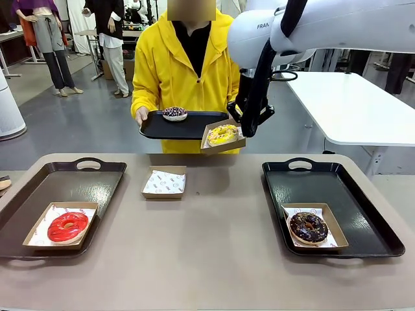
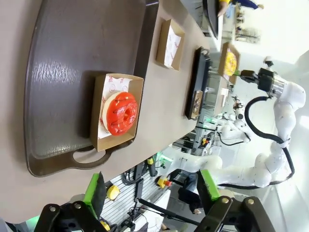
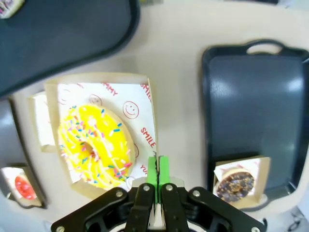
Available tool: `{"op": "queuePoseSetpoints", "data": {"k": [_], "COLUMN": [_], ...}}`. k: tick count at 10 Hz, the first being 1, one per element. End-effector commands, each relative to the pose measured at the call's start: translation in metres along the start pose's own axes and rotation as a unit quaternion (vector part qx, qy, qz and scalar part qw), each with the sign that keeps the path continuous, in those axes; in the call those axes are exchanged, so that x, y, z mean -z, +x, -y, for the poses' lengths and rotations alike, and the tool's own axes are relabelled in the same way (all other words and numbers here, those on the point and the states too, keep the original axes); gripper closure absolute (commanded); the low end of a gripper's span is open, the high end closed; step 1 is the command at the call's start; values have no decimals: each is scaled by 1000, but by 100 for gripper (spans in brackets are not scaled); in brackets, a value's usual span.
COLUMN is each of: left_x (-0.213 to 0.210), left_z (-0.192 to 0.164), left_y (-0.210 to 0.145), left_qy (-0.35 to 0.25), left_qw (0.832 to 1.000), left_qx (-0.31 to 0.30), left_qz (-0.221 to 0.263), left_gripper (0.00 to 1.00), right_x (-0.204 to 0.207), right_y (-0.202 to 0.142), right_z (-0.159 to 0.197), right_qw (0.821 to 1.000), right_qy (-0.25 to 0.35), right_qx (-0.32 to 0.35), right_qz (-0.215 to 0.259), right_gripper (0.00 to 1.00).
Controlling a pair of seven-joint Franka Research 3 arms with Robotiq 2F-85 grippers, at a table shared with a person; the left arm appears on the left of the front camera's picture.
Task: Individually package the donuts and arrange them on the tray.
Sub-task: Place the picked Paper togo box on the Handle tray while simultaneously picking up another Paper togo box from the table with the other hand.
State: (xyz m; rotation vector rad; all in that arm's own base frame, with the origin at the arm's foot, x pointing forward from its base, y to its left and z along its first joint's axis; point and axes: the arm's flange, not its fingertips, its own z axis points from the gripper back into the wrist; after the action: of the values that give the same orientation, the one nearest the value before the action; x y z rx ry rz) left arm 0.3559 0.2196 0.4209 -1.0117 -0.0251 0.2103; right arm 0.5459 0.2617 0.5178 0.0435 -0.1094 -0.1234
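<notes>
red donut [image 1: 67, 227], chocolate donut [image 1: 308, 227] boxed on trays [image 1: 71, 184]; right hand [image 3: 158, 164] clamps yellow donut's box [image 3: 96, 77]; left hand [image 2: 150, 186] gapes empty; sprinkled donut [image 1: 174, 113] unboxed.

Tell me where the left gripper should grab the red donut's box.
Probably best: pinch one thin upright side wall of the box from straight above, one finger inside, one outside. It lies flat and open-topped on the tray, and the red donut fills its middle.
</notes>
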Motion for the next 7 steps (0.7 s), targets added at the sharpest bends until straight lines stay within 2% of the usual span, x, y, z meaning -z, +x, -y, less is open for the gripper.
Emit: {"op": "queuePoseSetpoints", "data": {"k": [1, 4, 7], "left_x": [12, 58, 133], "left_z": [62, 145, 197], "left_y": [12, 46, 79], "left_qy": [89, 210, 295], "left_qw": [996, 975, 953], "left_qx": [11, 21, 17], "left_qz": [-23, -65, -69], "left_gripper": [1, 1, 1], "right_x": [-21, -13, 14], "right_y": [-23, -29, -19], "right_z": [66, 160, 214], "right_qw": [1000, 1000, 999], "right_qy": [-8, 1, 21], "right_qx": [-2, 17, 16], "right_qz": [24, 17, 38], "right_gripper": [99, 99, 99]}}
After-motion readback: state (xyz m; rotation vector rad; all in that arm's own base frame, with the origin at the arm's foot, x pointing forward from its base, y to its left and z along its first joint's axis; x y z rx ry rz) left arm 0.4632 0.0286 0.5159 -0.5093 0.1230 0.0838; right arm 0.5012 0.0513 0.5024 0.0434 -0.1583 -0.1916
